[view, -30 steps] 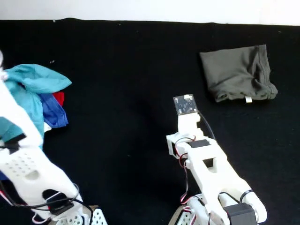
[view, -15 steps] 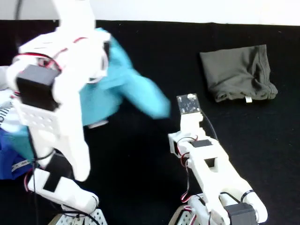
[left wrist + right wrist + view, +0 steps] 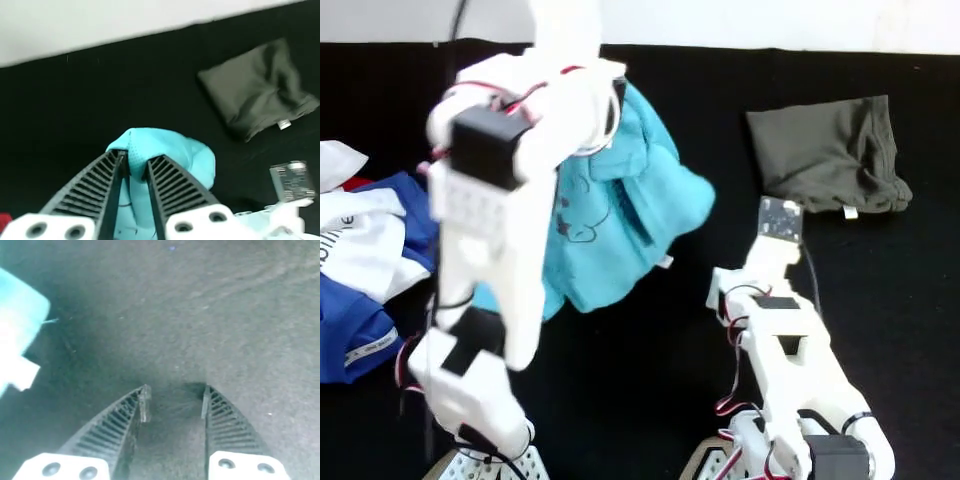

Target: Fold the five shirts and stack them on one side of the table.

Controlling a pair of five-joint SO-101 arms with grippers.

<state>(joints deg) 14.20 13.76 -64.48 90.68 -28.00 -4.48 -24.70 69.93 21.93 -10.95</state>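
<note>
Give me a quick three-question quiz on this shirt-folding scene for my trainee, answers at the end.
1. True or false: the left pincer is shut on the teal shirt.
2. The folded grey shirt lies: A) on the table, apart from both arms; B) in the right pincer; C) under the teal shirt.
3. Fill in: the right pincer is ___, with nothing in it.
Key: 1 true; 2 A; 3 open.
</note>
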